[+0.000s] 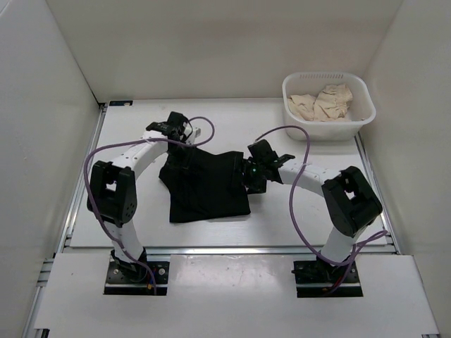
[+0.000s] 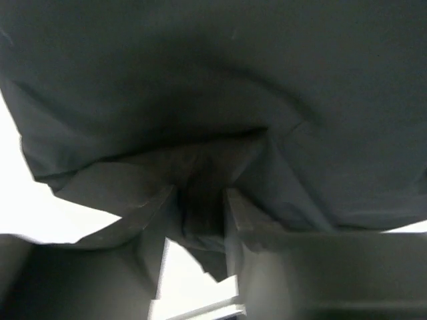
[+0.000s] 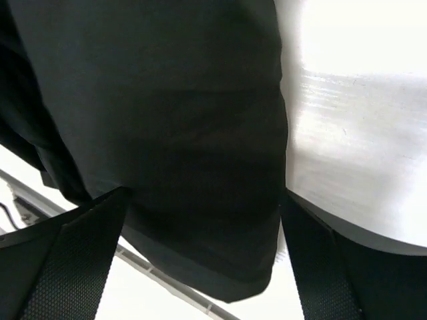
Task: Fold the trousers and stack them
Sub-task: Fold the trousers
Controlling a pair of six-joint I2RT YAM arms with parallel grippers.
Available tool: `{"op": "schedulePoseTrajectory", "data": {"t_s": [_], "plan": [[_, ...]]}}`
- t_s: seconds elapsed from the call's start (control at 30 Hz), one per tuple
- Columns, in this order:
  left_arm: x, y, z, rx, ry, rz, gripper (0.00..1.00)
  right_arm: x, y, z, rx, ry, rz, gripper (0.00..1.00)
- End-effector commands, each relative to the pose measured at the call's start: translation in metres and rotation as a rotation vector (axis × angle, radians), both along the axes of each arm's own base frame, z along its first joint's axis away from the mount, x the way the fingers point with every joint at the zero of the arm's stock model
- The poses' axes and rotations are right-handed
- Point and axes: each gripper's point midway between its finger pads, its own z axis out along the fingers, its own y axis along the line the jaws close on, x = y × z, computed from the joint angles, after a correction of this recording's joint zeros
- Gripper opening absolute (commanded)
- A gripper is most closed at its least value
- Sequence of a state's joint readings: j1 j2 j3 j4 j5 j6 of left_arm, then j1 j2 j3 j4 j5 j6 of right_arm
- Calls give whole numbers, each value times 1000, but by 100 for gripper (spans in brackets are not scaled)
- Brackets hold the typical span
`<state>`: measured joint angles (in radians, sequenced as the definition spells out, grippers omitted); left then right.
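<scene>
The black trousers [image 1: 206, 189] lie folded into a rough square in the middle of the table. My left gripper [image 1: 184, 146] is at their far left corner. In the left wrist view its fingers [image 2: 235, 220] stand partly apart, with a bunched fold of the trousers [image 2: 220, 93] between the tips of the left gripper [image 2: 197, 213]. My right gripper [image 1: 254, 177] is at the cloth's right edge. Seen from the right wrist, the right gripper [image 3: 203, 247] is wide open and its fingers [image 3: 80, 260] straddle a rounded corner of the trousers [image 3: 180, 147] without touching it.
A white basket [image 1: 324, 75] holding crumpled beige cloth [image 1: 325, 103] stands at the back right. White walls close in the table [image 1: 232, 120] on three sides. Purple cables loop beside both arms.
</scene>
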<state>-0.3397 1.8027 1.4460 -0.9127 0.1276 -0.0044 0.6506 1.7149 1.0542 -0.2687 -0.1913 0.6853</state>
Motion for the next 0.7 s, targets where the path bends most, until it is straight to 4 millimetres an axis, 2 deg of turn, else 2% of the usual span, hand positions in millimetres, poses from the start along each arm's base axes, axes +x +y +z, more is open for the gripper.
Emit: {"op": "schedulePoseTrajectory", "data": {"t_s": [0.0,0.03,0.07,0.13,0.17,0.23,0.3,0.33,0.43,0.47,0.5,0.57,0.6,0.67], "plan": [[-17,12,-10,44,32,5,41,-2,9,-8,88,63,-9,94],[-24,19,-11,69,28,13,22,-6,9,-10,97,71,-2,92],[-31,21,-10,73,41,13,14,-9,9,-12,104,84,-3,90],[-40,26,-3,78,27,16,14,-15,9,-17,106,109,7,88],[-50,32,-6,97,46,19,14,-18,6,-23,95,124,5,86],[-60,37,3,99,27,22,14,-19,7,-22,102,130,11,86],[-82,45,5,114,66,21,14,-22,8,-24,110,142,10,85],[-90,48,15,106,46,21,14,-25,5,-27,105,158,0,83],[-120,65,11,146,60,30,14,-30,2,-30,104,168,-8,80],[-127,75,5,161,75,53,14,-30,3,-30,106,173,-15,80],[-147,83,-10,183,139,58,14,-33,1,-33,100,181,-16,80],[-163,96,-22,204,181,86,14,-33,-2,-34,90,175,-24,79],[-174,104,-36,241,211,89,17,-36,-4,-37,86,189,-33,77],[-174,111,-44,252,184,111,24,-37,-6,-37,82,190,-49,71]]}}
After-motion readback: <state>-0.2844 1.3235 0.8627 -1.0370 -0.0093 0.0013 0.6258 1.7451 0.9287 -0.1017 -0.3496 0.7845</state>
